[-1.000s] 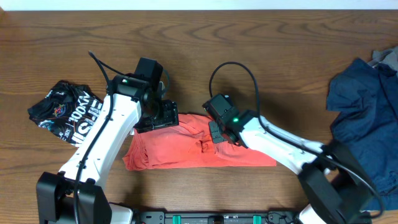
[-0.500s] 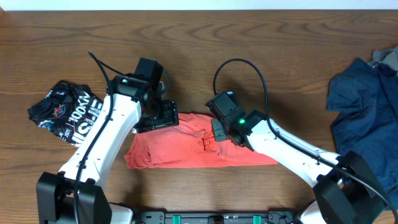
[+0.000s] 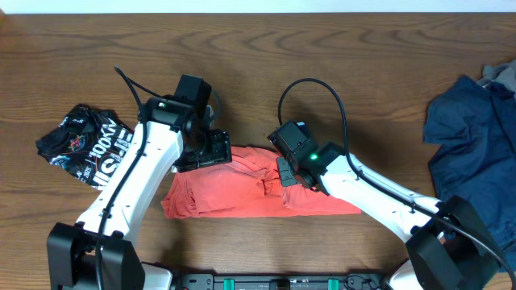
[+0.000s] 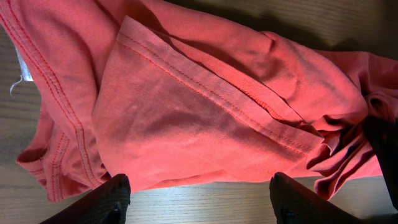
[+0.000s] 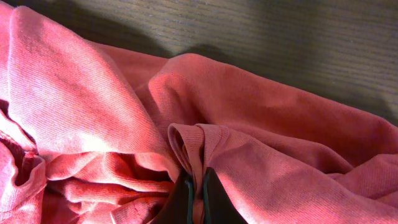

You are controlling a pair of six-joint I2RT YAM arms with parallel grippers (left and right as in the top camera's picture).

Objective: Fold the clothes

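The coral-red T-shirt (image 3: pixel 234 193) lies bunched in a long strip at the table's front middle; its lettering is hidden. My left gripper (image 3: pixel 211 153) hovers over the shirt's upper left edge, and the left wrist view shows its jaws (image 4: pixel 198 198) wide open and empty over bare wood beside the shirt (image 4: pixel 205 118). My right gripper (image 3: pixel 287 172) sits on the shirt's middle. Its jaws (image 5: pixel 194 186) are shut on a pinched ridge of the coral fabric (image 5: pixel 261 124). A black white-lettered garment (image 3: pixel 85 147) lies crumpled at the left. A navy garment (image 3: pixel 472 153) lies at the right edge.
A grey cloth corner (image 3: pixel 501 76) shows behind the navy garment. The brown wooden table (image 3: pixel 322 56) runs to a pale far edge. A black rail (image 3: pixel 282 282) lines the front edge between the arm bases.
My right gripper has shifted slightly right and up with the pinched fabric, pulling the shirt's right end a little outward. The left arm has not moved.
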